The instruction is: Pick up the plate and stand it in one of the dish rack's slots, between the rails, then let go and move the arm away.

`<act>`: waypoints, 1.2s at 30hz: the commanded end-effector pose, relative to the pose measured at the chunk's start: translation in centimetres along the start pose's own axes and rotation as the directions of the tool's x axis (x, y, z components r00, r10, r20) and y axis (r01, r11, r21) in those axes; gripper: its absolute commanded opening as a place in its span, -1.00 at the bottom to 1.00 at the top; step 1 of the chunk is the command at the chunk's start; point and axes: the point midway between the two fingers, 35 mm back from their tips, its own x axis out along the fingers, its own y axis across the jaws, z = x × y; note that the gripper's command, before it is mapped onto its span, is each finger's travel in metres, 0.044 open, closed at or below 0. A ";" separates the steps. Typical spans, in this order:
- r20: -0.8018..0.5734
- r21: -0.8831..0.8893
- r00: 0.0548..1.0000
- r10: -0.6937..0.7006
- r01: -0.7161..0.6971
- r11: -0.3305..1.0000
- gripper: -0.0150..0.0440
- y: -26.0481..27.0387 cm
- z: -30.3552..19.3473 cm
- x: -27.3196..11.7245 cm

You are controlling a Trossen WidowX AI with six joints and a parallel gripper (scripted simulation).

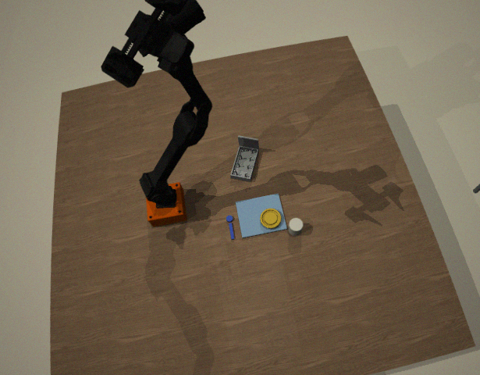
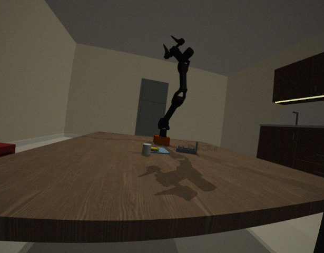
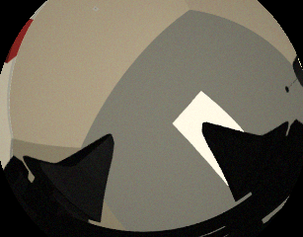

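Note:
The yellow plate (image 1: 270,218) (image 2: 155,148) lies flat on a light blue mat, near the mat's lower right corner in the top view. The grey dish rack (image 1: 241,177) (image 2: 186,150) stands on the table beyond the mat, with a raised panel at one end and several short pegs inside. No plate stands in it. My gripper (image 2: 167,40) (image 3: 158,133) is open and empty, raised high above the table and far from both plate and rack. Its fingertips point upward, and the wrist view shows only the room, with neither plate nor rack.
A white cylinder (image 1: 295,225) (image 2: 146,149) stands just off the right edge of the blue mat (image 1: 250,212) (image 2: 164,151). A blue spoon-shaped thing (image 1: 232,231) lies left of the mat. The orange arm base (image 1: 165,216) (image 2: 162,140) is farther left in the top view.

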 end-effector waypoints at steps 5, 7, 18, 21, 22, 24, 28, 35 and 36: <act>0.002 0.118 1.000 0.014 -0.014 0.993 0.86 1.8 -1.8 0.3; 0.006 0.184 1.000 0.023 -0.024 0.983 0.86 2.9 -2.6 0.5; 0.058 0.516 0.994 0.092 -0.109 0.849 0.86 9.9 -5.3 2.2; 0.083 0.592 0.990 0.114 -0.141 0.793 0.86 12.0 -5.3 2.9; 0.093 0.616 0.988 0.121 -0.152 0.772 0.86 12.7 -5.3 3.1; 0.113 0.662 0.984 0.135 -0.176 0.729 0.86 14.1 -5.1 3.5; 0.159 0.739 0.974 0.164 -0.227 0.634 0.86 16.8 -4.3 4.4; 0.261 0.833 0.942 0.209 -0.330 0.445 0.86 21.5 -1.5 5.9; 0.278 0.841 0.936 0.215 -0.345 0.416 0.86 22.1 -1.0 6.1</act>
